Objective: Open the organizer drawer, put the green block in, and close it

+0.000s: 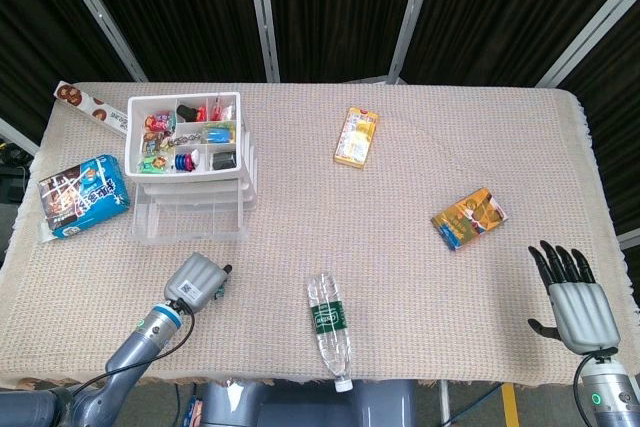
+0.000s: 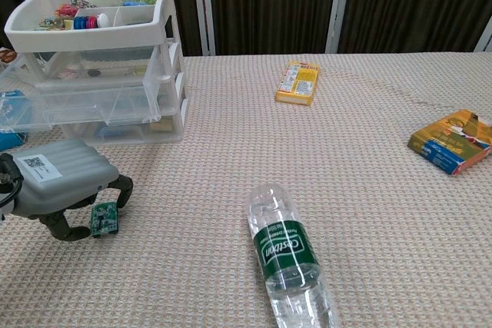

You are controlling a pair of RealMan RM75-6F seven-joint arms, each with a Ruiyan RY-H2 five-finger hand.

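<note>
The green block [image 2: 104, 218] stands tilted on edge on the table cloth, pinched between the dark fingers of my left hand [image 2: 60, 187], whose grey back covers it from above. In the head view my left hand [image 1: 196, 280] hides most of the block. Just behind stands the clear organizer [image 1: 190, 162] [image 2: 100, 74], one drawer [image 1: 188, 219] pulled out toward my hand. My right hand [image 1: 572, 299] hovers at the near right table edge, fingers spread and holding nothing.
A water bottle [image 1: 328, 322] [image 2: 288, 259] lies right of my left hand. A yellow box [image 1: 356, 135] [image 2: 298, 82] and an orange packet [image 1: 469, 217] [image 2: 453, 140] lie further right. A blue snack bag [image 1: 82, 195] and a cookie pack [image 1: 90, 107] sit left of the organizer.
</note>
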